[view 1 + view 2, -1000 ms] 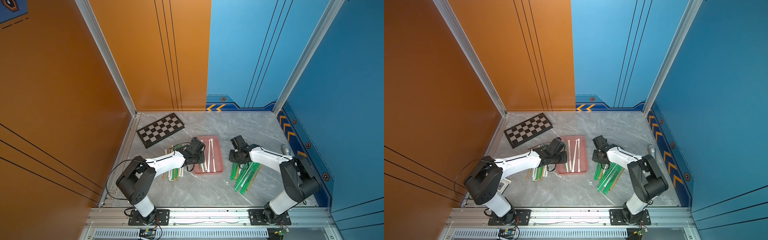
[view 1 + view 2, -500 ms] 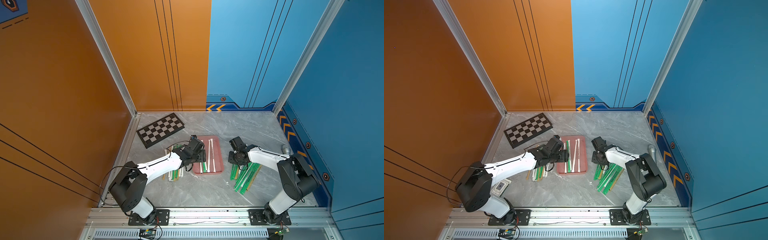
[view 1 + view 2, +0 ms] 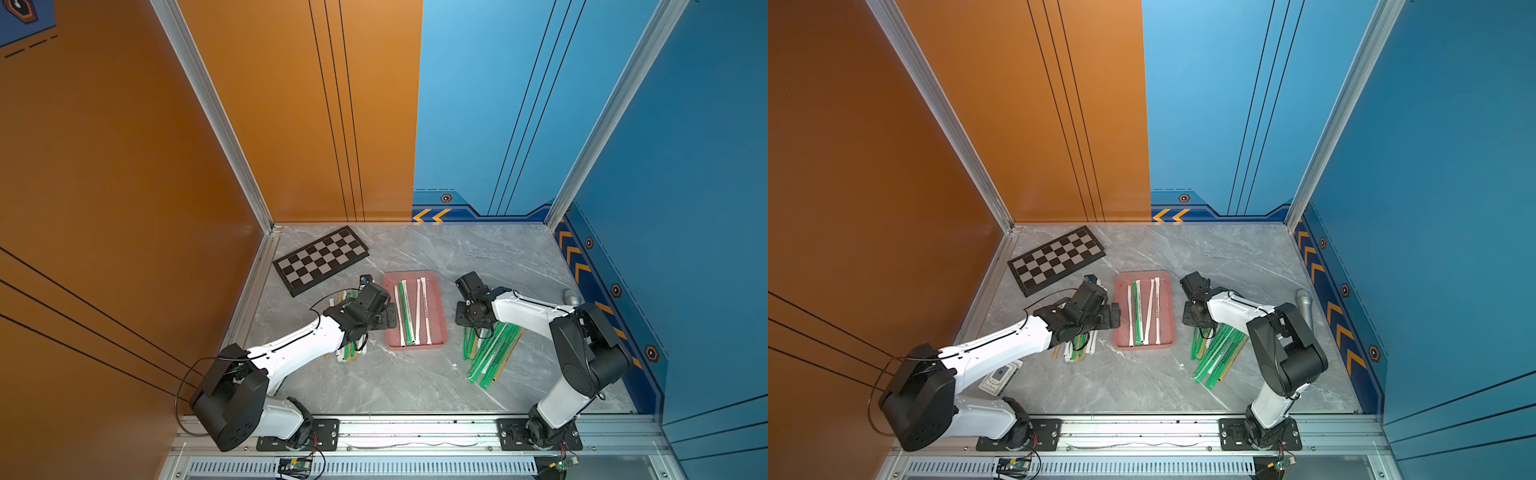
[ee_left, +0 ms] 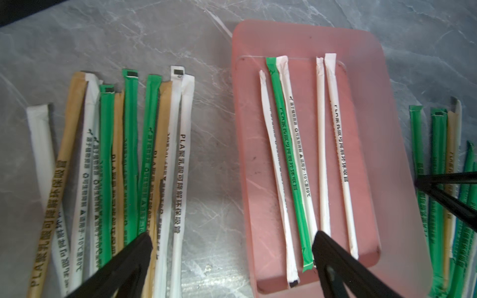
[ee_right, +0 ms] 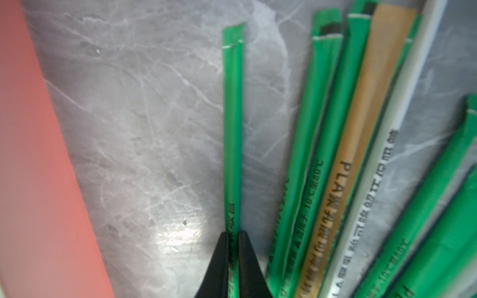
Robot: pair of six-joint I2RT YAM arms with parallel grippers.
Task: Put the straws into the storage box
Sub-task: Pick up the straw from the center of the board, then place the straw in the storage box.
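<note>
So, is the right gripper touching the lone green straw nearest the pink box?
Touching. The right wrist view shows the right gripper shut on the green straw, which runs pinched between its tips with no gap.

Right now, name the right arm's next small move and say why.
Probably lift the right gripper slightly: its jaws are shut on a lone green straw, which appears to lie flat on the table, apart from the other straws. Once clear, it can swing over to the storage box beside it.
</note>
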